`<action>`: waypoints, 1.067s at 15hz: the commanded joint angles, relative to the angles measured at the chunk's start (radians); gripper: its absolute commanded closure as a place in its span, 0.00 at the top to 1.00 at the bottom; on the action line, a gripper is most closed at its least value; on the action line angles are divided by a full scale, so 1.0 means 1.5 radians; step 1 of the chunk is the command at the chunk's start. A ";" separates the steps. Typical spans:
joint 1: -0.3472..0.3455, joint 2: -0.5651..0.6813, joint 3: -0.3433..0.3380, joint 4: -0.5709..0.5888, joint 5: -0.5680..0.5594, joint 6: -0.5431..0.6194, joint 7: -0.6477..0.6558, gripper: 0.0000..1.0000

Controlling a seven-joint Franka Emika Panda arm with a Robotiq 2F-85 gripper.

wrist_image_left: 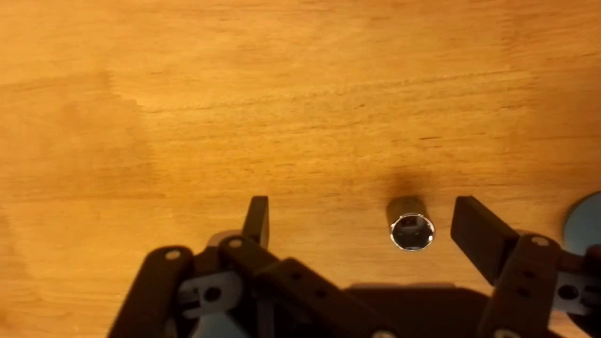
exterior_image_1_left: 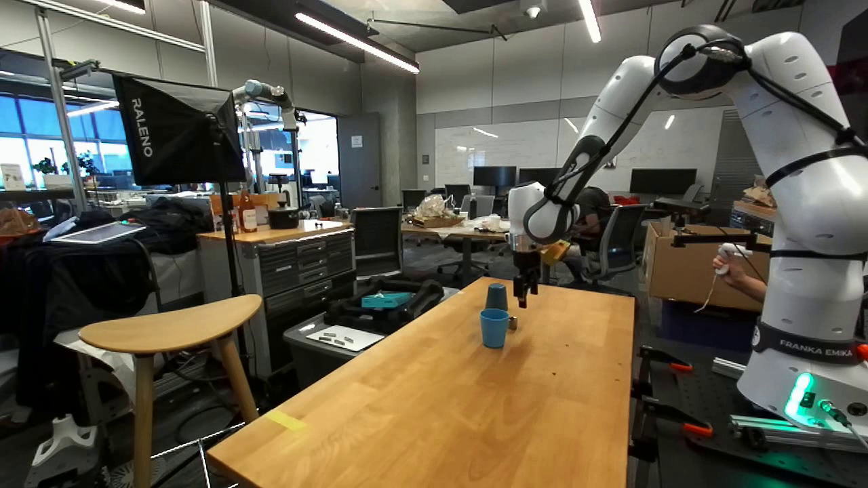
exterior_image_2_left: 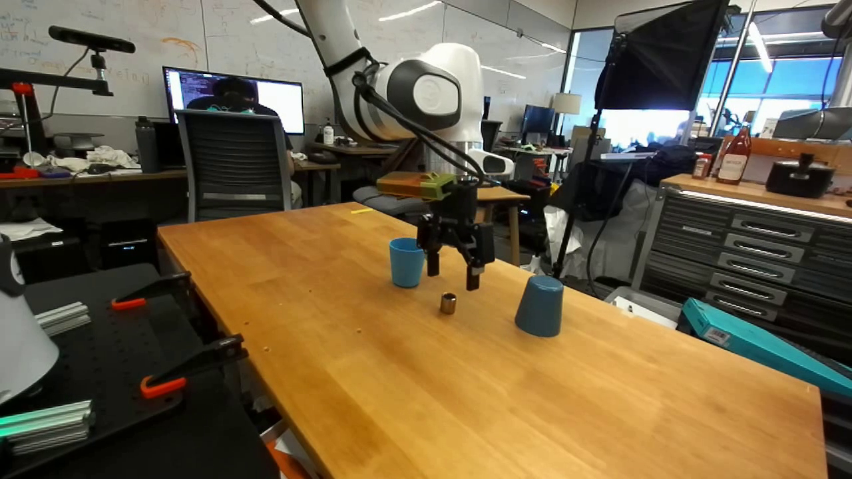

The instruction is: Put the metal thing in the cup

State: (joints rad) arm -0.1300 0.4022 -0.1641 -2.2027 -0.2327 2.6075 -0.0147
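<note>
The metal thing is a small shiny cylinder (exterior_image_2_left: 448, 303) standing on the wooden tabletop with its open end up. In an exterior view the cylinder (exterior_image_1_left: 513, 323) is partly hidden by the cup. The upright blue cup (exterior_image_1_left: 494, 329) also shows in an exterior view (exterior_image_2_left: 406, 263); a sliver shows at the wrist view's lower left (wrist_image_left: 218, 326). My gripper (exterior_image_2_left: 453, 280) is open and empty, pointing down above the table, also in an exterior view (exterior_image_1_left: 527, 298). In the wrist view the cylinder (wrist_image_left: 411, 225) appears between the open fingers (wrist_image_left: 360, 206), nearer the right one, touching neither.
A darker blue cup stands upside down on the table, seen in both exterior views (exterior_image_1_left: 496, 296) (exterior_image_2_left: 540, 306). Its round base shows at the wrist view's right edge (wrist_image_left: 587, 223), beside the right finger. Orange-handled clamps (exterior_image_2_left: 163, 386) sit along the table's robot-side edge.
</note>
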 commanded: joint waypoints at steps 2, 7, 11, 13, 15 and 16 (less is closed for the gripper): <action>0.002 0.084 -0.012 0.068 0.013 0.029 0.028 1.00; 0.008 0.109 0.000 0.072 0.029 0.033 0.039 1.00; 0.025 0.102 0.008 0.058 0.036 0.037 0.057 1.00; 0.036 0.104 0.006 0.057 0.033 0.045 0.070 1.00; 0.046 0.107 0.005 0.054 0.032 0.054 0.081 1.00; 0.051 0.109 0.003 0.053 0.031 0.061 0.089 1.00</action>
State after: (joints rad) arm -0.0796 0.5449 -0.1489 -2.1281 -0.2038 2.6564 0.0863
